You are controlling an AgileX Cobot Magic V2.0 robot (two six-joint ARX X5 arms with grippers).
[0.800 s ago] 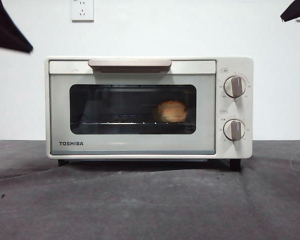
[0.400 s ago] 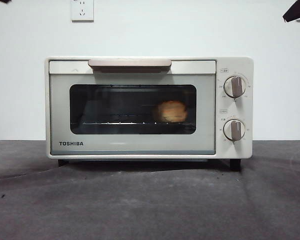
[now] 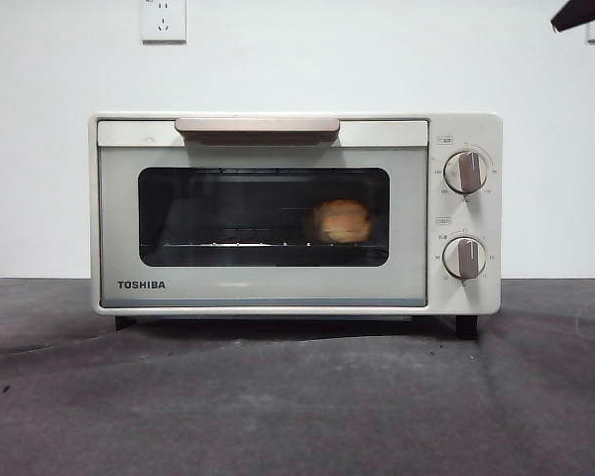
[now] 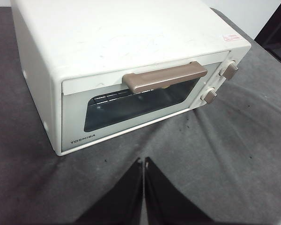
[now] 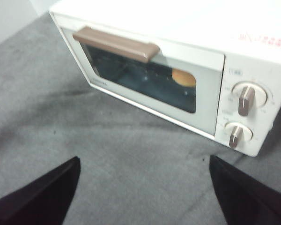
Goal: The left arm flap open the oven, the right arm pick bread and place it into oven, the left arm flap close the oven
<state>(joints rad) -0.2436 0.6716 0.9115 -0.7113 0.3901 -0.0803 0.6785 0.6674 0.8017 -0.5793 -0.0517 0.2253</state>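
Note:
The cream-white TOSHIBA oven [image 3: 296, 213] stands on the grey cloth with its door shut and its taupe handle [image 3: 257, 126] at the top. The bread [image 3: 341, 220] sits on the wire rack inside, behind the glass, toward the knob side; it also shows in the right wrist view [image 5: 183, 78]. My left gripper [image 4: 144, 165] is shut and empty, held above the cloth in front of the oven [image 4: 131, 70]. My right gripper [image 5: 143, 183] is open and empty, above the cloth before the oven [image 5: 178, 70]. One black arm tip [image 3: 580, 13] shows at the top right corner.
Two round knobs [image 3: 465, 172] sit on the oven's right panel. A wall socket [image 3: 164, 19] is on the white wall behind. Grey cloth [image 3: 297, 397] covers the table in front of the oven.
The black arm at the top left corner of the front view has risen out of the picture. The tip at the top right has shifted slightly upward. Oven and bread are still.

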